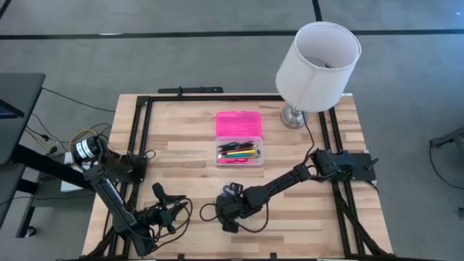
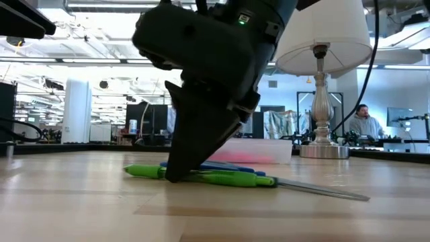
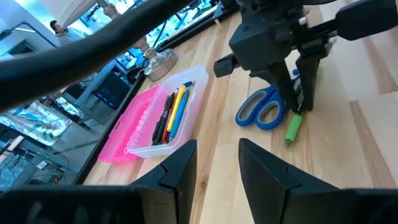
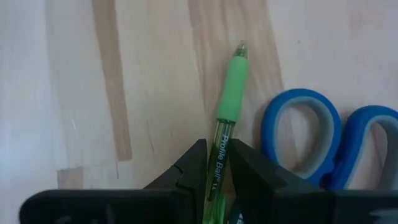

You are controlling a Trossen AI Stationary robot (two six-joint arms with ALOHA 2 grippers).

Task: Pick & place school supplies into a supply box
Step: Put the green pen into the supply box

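Right gripper [image 4: 216, 171] pinches the translucent green plastic pen [image 4: 225, 118] on the bare wooden tabletop [image 4: 124, 74], just beside blue-handled scissors [image 4: 323, 140], well short of the pink-lidded clear plastic box [image 1: 238, 141]; left gripper [image 3: 214, 162] spread, idle.

My wooden desk [image 1: 181, 152] stands on grey floor [image 1: 181, 65] crossed by black lines. A white-shaded lamp [image 1: 317, 67] occupies its far right corner. Beyond it, a bright workshop with ceiling lights.

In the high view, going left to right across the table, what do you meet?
Left gripper → right gripper, its fingers on the green pen → supply box, pink lid open, pens inside → white lamp.
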